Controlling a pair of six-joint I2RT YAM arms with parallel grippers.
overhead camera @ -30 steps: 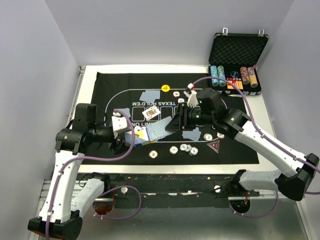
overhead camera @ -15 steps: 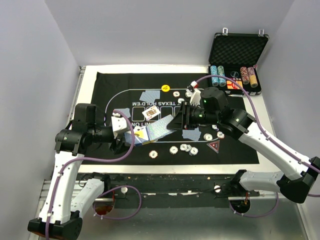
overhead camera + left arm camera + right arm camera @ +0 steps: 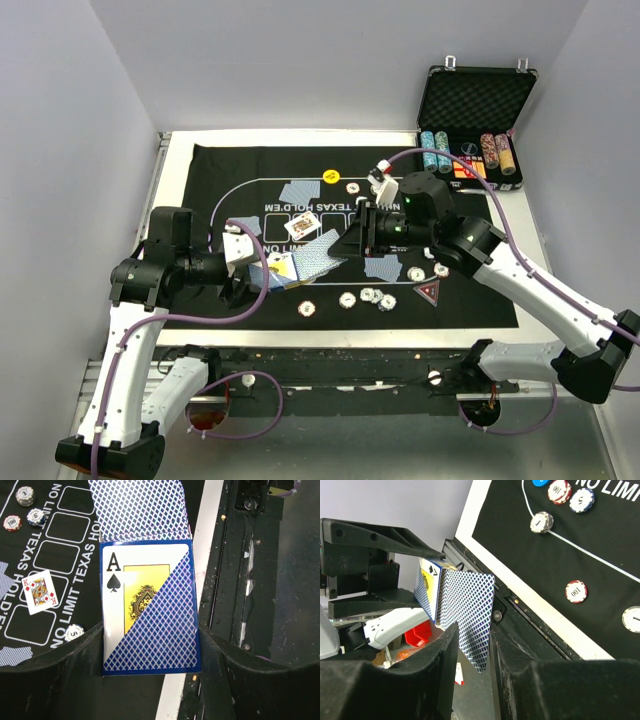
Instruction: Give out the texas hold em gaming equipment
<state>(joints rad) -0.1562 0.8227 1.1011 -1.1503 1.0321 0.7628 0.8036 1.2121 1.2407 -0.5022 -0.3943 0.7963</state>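
Note:
My left gripper (image 3: 250, 270) (image 3: 150, 647) is shut on a blue card box (image 3: 150, 630) showing an ace of spades, held above the mat's near left edge. One blue-backed playing card (image 3: 320, 252) (image 3: 470, 607) sticks out of the box (image 3: 426, 591). My right gripper (image 3: 348, 240) (image 3: 472, 645) is partly open around that card's far end. Striped chips (image 3: 370, 295) lie near the mat's front edge, with a dark red triangular marker (image 3: 428, 291) to their right. A yellow button (image 3: 331, 177) lies at the back.
The black felt mat (image 3: 470, 300) carries a face-up king (image 3: 303, 225) (image 3: 40, 591) and face-down cards (image 3: 297, 192) (image 3: 380, 268). An open black case (image 3: 475, 95) with chip stacks (image 3: 436, 152) stands at the back right. The white table border (image 3: 180, 150) surrounds the mat.
The right gripper has narrowed onto the card and moved slightly left, toward the box. The left arm has held still.

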